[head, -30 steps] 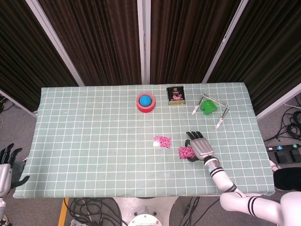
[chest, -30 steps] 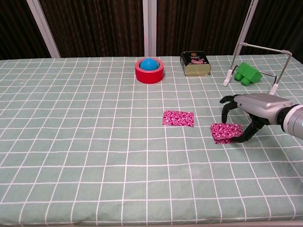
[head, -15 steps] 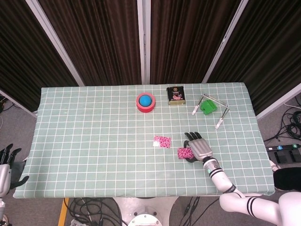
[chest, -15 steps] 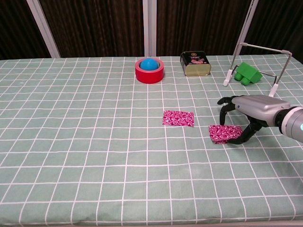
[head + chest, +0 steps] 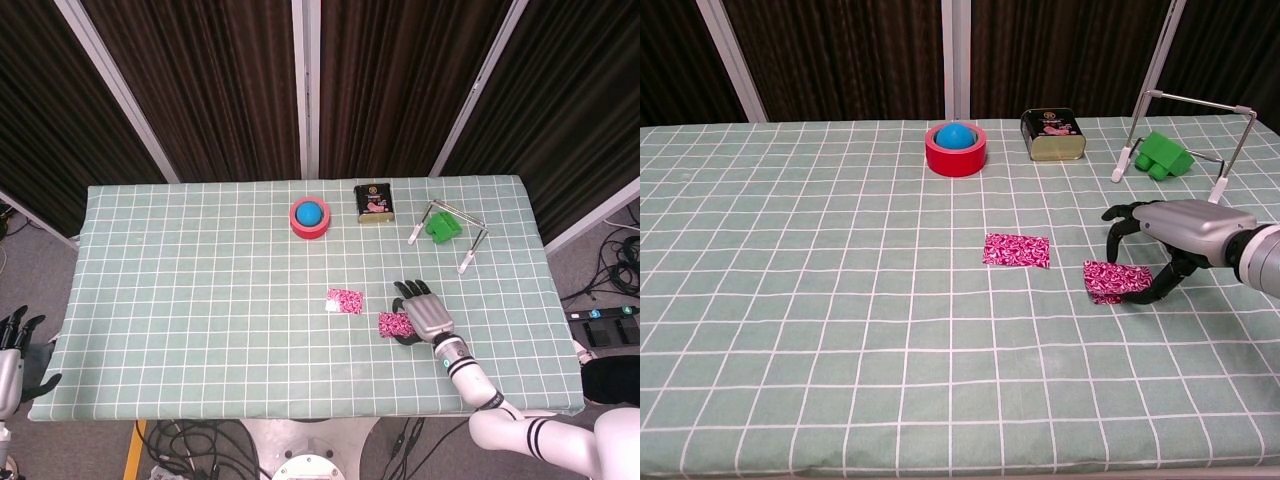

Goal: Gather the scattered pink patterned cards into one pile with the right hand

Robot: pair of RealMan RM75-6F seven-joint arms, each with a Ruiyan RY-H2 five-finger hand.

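Hanging off the near-left table edge, the left hand (image 5: 12, 345) holds nothing, fingers apart. Closer to the middle, the right hand (image 5: 1175, 240) pinches one pink card (image 5: 1116, 281), lifting its right edge off the checked cloth (image 5: 840, 300). A second pink card (image 5: 1017, 250) lies flat just left. Farther back stand a red tape roll (image 5: 956, 150), tin (image 5: 1053, 134) and green block (image 5: 1164, 155).

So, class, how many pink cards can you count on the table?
2. One card lies alone mid-table; the other sits at the right robot hand. Each may be a stack hiding more.
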